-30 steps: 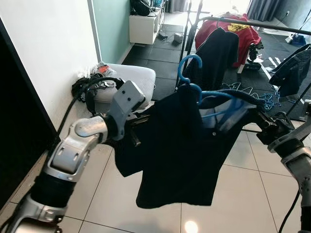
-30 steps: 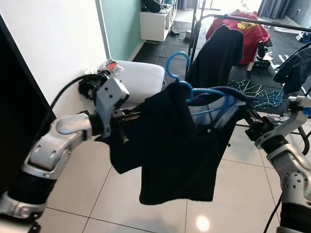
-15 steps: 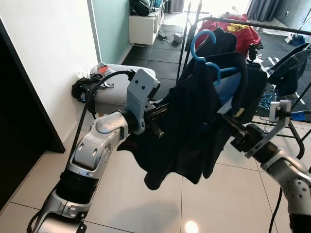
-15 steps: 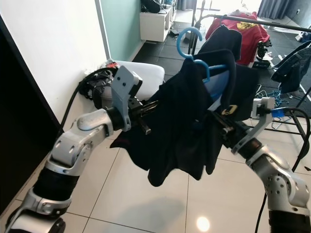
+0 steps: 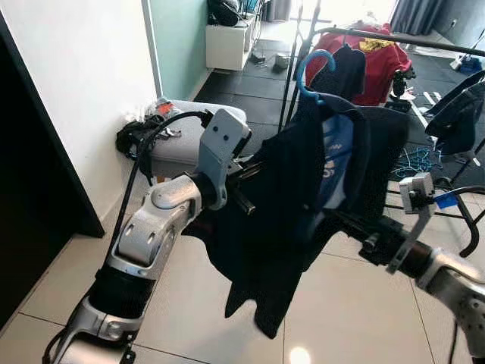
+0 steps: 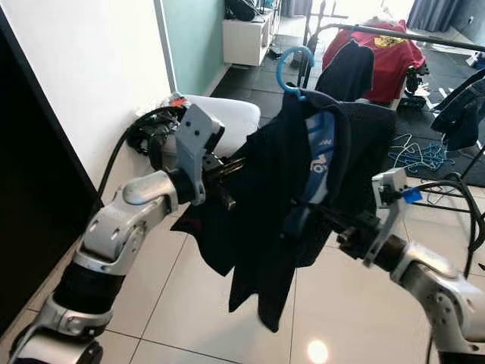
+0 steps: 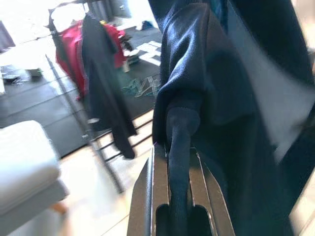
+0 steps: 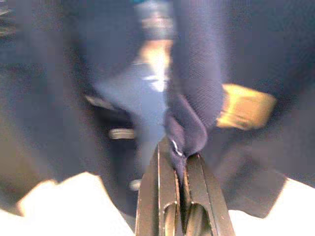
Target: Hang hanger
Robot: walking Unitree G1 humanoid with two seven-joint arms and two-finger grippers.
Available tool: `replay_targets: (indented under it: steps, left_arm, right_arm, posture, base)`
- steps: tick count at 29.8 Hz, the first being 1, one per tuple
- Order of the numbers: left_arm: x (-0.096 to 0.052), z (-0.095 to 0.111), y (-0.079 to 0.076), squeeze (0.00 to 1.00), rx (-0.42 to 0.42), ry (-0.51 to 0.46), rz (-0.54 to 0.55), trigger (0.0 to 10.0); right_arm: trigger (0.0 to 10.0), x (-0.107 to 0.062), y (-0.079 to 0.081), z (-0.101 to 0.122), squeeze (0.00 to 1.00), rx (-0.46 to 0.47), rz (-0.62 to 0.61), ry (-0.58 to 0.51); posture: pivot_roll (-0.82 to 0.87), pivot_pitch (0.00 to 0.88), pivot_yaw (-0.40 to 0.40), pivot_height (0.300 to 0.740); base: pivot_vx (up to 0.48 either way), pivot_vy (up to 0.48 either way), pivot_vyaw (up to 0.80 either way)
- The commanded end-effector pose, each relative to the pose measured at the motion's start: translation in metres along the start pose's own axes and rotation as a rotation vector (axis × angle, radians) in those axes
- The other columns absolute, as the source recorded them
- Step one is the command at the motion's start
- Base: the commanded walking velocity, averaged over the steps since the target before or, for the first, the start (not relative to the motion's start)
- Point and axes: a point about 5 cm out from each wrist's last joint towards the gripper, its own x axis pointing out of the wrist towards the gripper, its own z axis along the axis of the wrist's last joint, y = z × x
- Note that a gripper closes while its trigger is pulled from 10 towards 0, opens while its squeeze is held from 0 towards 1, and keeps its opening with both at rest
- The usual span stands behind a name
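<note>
Blue hanger [image 5: 317, 70] carries a dark shirt [image 5: 303, 205], held up in the air just in front of the rack [image 5: 394, 38]; hook not on the rail. Left gripper [image 7: 180, 162] fingers clamped on a fold of the shirt's left side, right gripper [image 8: 181, 167] fingers pinched on its right edge. Red garment [image 5: 375, 57] lies draped behind the rack.

Looked like someone's apartment, a living area doubling as a laundry spot. There was a clothes rack [image 5: 394, 38] with dark tops, a red shirt [image 5: 377, 57] draped behind it, glossy floor tiles [image 5: 189, 303], a white cabinet [image 5: 227, 45] and loose hangers [image 5: 415, 159] on the floor.
</note>
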Motion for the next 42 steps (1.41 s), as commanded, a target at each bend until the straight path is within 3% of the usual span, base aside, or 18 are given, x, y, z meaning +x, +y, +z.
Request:
replay_targets:
  steps: [1, 6, 7, 8, 9, 14, 22, 24, 26, 27, 28, 29, 30, 33, 35, 36, 39, 42]
  left_arm:
    - [-0.001, 0.008, 0.005, 0.0, 0.035, -0.037, 0.009, 10.0]
    - [-0.004, 0.006, 0.012, 0.0, 0.039, -0.027, 0.029, 10.0]
    - [-0.005, 0.006, 0.012, 0.0, 0.041, -0.028, 0.033, 10.0]
    - [-0.005, 0.006, 0.012, 0.0, 0.041, -0.028, 0.033, 10.0]
    - [-0.005, 0.006, 0.011, 0.0, 0.03, -0.036, 0.041, 10.0]
    - [-0.004, 0.005, 0.007, 0.0, 0.001, -0.052, 0.049, 10.0]
    - [-0.007, -0.005, 0.009, 0.0, -0.055, -0.059, 0.139, 10.0]
    - [-0.015, -0.02, 0.014, 0.0, -0.028, -0.024, 0.184, 10.0]
    - [-0.017, -0.025, 0.014, 0.0, -0.015, -0.012, 0.191, 10.0]
    - [-0.022, -0.035, 0.015, 0.0, -0.032, 0.006, 0.205, 10.0]
    - [-0.028, -0.047, 0.016, 0.0, -0.072, 0.026, 0.224, 10.0]
    - [-0.028, -0.047, 0.016, 0.0, -0.072, 0.026, 0.224, 10.0]
    - [-0.037, -0.064, 0.015, 0.0, -0.121, 0.059, 0.246, 10.0]
    - [-0.068, -0.118, 0.003, 0.0, -0.281, 0.17, 0.279, 10.0]
    - [-0.095, -0.155, -0.008, 0.0, -0.31, 0.294, 0.322, 10.0]
    - [-0.103, -0.164, -0.011, 0.0, -0.302, 0.33, 0.333, 10.0]
    - [-0.123, -0.181, -0.018, 0.0, -0.398, 0.364, 0.423, 10.0]
    - [-0.131, -0.19, -0.023, 0.0, -0.381, 0.404, 0.438, 10.0]
  right_arm:
    - [0.0, -0.004, -0.008, 0.002, 0.0, -0.016, -0.058, -0.007]
    - [0.0, -0.01, -0.017, 0.003, 0.0, -0.022, -0.123, 0.005]
    - [10.0, -0.01, -0.016, -0.002, 0.0, -0.03, -0.12, 0.041]
    - [10.0, -0.01, -0.016, -0.002, 0.0, -0.03, -0.12, 0.041]
    - [10.0, -0.008, -0.008, -0.016, 1.0, -0.03, -0.067, 0.117]
    - [10.0, -0.006, 0.003, -0.034, 1.0, -0.016, 0.004, 0.196]
    - [10.0, -0.007, 0.002, -0.049, 1.0, -0.007, -0.021, 0.225]
    - [10.0, -0.011, -0.01, -0.054, 1.0, 0.008, -0.141, 0.163]
    - [10.0, -0.012, -0.013, -0.055, 1.0, 0.014, -0.176, 0.145]
    - [10.0, -0.015, -0.018, -0.058, 0.85, 0.047, -0.236, 0.115]
    - [10.0, -0.018, -0.022, -0.061, 0.52, 0.078, -0.286, 0.089]
    - [10.0, -0.018, -0.022, -0.061, 0.52, 0.078, -0.286, 0.089]
    - [10.0, -0.021, -0.025, -0.069, 0.0, 0.124, -0.355, 0.07]
    - [10.0, -0.031, -0.026, -0.105, 0.0, 0.219, -0.496, 0.096]
    - [10.0, -0.041, -0.022, -0.133, 0.0, 0.265, -0.577, 0.128]
    - [10.0, -0.044, -0.021, -0.14, 0.0, 0.275, -0.599, 0.135]
    - [10.0, -0.056, -0.019, -0.162, 0.0, 0.296, -0.676, 0.166]
    - [10.0, -0.061, -0.018, -0.173, 0.0, 0.293, -0.706, 0.189]
  posture:
    - [-0.02, 0.073, -0.05, 0.74]
    - [-0.02, 0.072, -0.051, 0.74]
    - [-0.02, 0.068, -0.052, 0.74]
    - [-0.02, 0.068, -0.052, 0.74]
    - [-0.02, 0.071, -0.053, 0.74]
    - [-0.02, 0.073, -0.054, 0.74]
    - [-0.03, 0.078, -0.057, 0.74]
    - [-0.03, 0.079, -0.057, 0.74]
    - [-0.03, 0.079, -0.057, 0.74]
    - [-0.03, 0.079, -0.057, 0.74]
    - [-0.04, 0.081, -0.054, 0.74]
    - [-0.04, 0.081, -0.054, 0.74]
    - [-0.04, 0.082, -0.053, 0.74]
    - [-0.04, 0.082, -0.053, 0.74]
    - [-0.05, 0.086, -0.055, 0.74]
    - [-0.05, 0.086, -0.055, 0.74]
    - [-0.05, 0.088, -0.065, 0.74]
    - [-0.05, 0.087, -0.068, 0.74]
  base:
    - [0.0, 0.0, 0.0]
    - [0.0, 0.0, 0.0]
    - [0.0, 0.0, 0.0]
    - [0.0, 0.0, 0.0]
    - [0.0, 0.0, 0.0]
    - [0.0, 0.0, 0.0]
    - [0.0, 0.0, 0.0]
    - [0.0, 0.0, 0.0]
    - [0.0, 0.0, 0.0]
    - [0.0, 0.0, 0.0]
    - [0.0, 0.0, 0.0]
    - [0.0, 0.0, 0.0]
    - [0.0, 0.0, 0.0]
    - [0.0, 0.0, 0.0]
    - [0.0, 0.0, -0.8]
    - [0.0, 0.0, -0.8]
    - [0.0, 0.0, -0.8]
    - [0.0, 0.0, -0.8]
